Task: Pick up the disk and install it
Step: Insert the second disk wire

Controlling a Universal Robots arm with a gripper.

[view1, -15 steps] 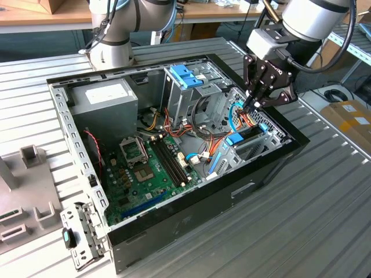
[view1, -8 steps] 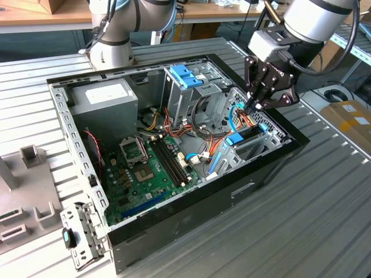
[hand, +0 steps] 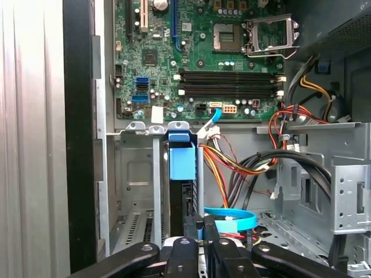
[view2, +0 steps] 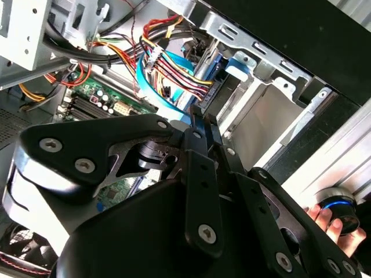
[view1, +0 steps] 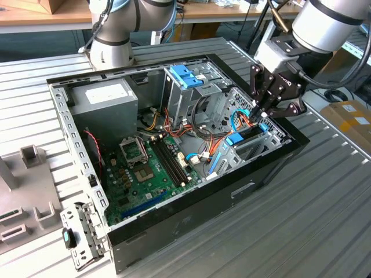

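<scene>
One disk [hand: 181, 174] stands on edge in a narrow bay slot beside the computer case [view1: 191, 217] wall; the hand [view1: 259, 113], fingers narrowed together, sits at its top edge.

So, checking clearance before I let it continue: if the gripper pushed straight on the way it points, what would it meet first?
Probably the disk with its blue rail, standing on edge in the bay right ahead of the gripper; depth between them is unclear.

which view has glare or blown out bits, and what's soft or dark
Exterior view: even light, glare on the arm's white shell above the gripper. Second wrist view: gripper body looms dark and close, the case's metal beyond it bright. First wrist view: motherboard sharp, the disk clear.
</scene>
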